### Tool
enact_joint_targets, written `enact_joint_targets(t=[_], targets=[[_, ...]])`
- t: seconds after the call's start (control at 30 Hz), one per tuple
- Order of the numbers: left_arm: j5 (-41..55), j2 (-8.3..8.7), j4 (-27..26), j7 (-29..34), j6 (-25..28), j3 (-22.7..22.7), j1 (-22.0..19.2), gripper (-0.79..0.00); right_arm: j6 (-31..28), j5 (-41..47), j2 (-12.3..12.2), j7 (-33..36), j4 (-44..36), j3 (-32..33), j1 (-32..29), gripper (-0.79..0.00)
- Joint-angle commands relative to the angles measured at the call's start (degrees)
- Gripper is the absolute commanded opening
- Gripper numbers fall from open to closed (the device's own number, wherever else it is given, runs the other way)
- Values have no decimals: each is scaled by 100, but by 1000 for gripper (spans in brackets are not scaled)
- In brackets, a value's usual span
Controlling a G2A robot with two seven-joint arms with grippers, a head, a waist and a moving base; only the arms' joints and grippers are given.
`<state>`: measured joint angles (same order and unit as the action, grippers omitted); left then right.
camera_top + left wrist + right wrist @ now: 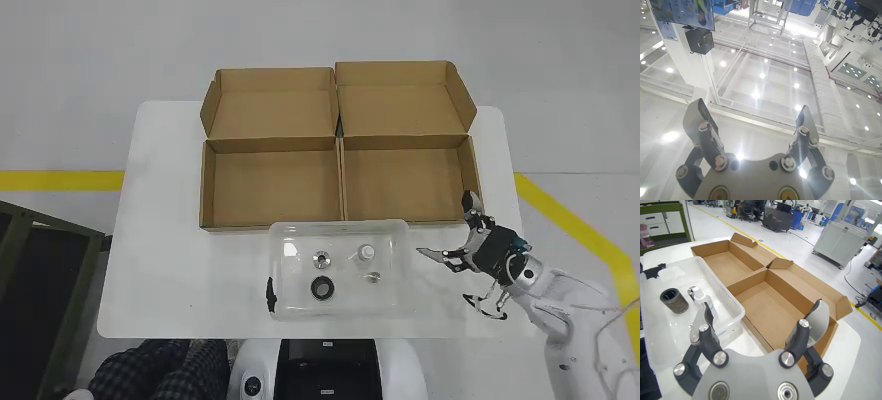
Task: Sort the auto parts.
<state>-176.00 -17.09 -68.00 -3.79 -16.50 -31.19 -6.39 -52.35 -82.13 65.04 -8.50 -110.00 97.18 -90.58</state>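
Note:
A clear plastic tray (285, 232) (738, 308) sits at the table's front middle. In it lie a black cylindrical bearing (322, 289) (674, 301), a small metal part (320, 259) (691, 289), a small white bottle (366, 252) (703, 300) and a tiny metal piece (373, 277). Behind the tray stand two open cardboard boxes, left (270, 185) (725, 262) and right (405, 183) (772, 302). My right gripper (452, 230) (762, 305) hangs open and holds nothing, just right of the tray, by the right box's front corner. My left gripper (752, 106) is open with nothing in it, pointing up at the ceiling.
Both boxes have their lids (335, 100) folded back toward the table's far edge. A strip of black tape (270, 295) (651, 273) is on the tray's left end. A green cabinet (30, 290) stands off the table's left side. Bare white tabletop (160, 250) lies left of the tray.

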Motion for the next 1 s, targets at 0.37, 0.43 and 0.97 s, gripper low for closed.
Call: enact_joint_targets(t=[0.37,0.43,0.97], targets=[[0,0,0,0,0,0,0,0,-565,-42,-100,1292,-551,-1108,411,0],[0,0,0,0,0,0,0,0,-565,-77,-112,1420,-546,-1295,491,0],[0,0,0,0,0,0,0,0,-394,-432,-178,2003,-183,-2021,871,0]])
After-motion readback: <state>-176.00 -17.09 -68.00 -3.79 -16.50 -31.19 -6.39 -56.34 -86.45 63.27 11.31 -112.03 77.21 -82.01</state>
